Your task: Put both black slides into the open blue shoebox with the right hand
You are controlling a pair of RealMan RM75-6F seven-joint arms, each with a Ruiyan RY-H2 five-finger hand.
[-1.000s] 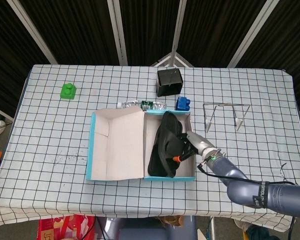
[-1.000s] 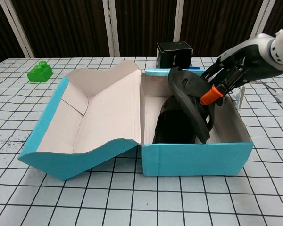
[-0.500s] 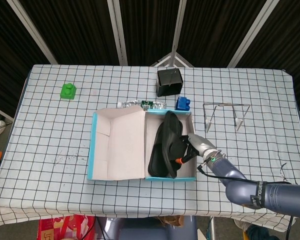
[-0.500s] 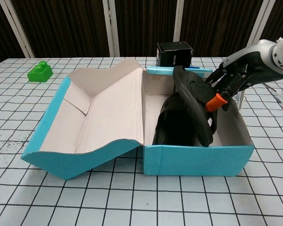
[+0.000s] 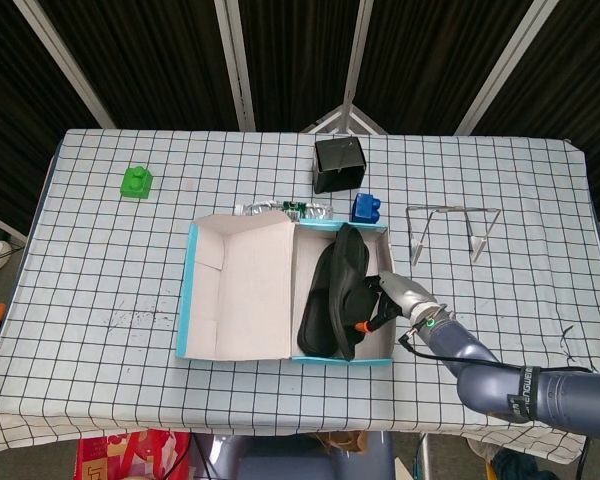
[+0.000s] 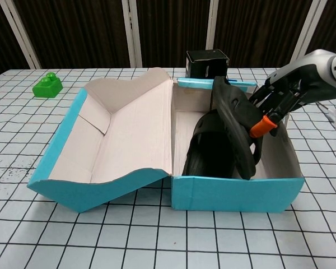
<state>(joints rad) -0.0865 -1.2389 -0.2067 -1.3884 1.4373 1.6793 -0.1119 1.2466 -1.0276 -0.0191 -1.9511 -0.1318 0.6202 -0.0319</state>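
Observation:
The open blue shoebox (image 5: 184, 300) lies at the table's middle, its lid (image 6: 123, 134) folded out to the left. One black slide (image 6: 210, 154) lies flat on the box floor. The second black slide (image 6: 235, 126) stands on its edge above the first, leaning toward the box's right wall. My right hand (image 6: 277, 101) reaches over that wall and grips the standing slide, an orange-tipped finger (image 6: 260, 126) pressed on its side. The head view shows the right hand (image 5: 385, 300) at the box's right rim beside both slides (image 5: 330, 295). No left hand is visible.
A black box (image 5: 340, 164), a blue block (image 5: 366, 207) and a plastic bottle (image 5: 280, 209) sit just behind the shoebox. A wire rack (image 5: 450, 230) stands to the right and a green block (image 5: 136, 182) at the far left.
My right hand has carried the standing slide rightward and deeper into the box. The shoebox itself has slid a little to the right.

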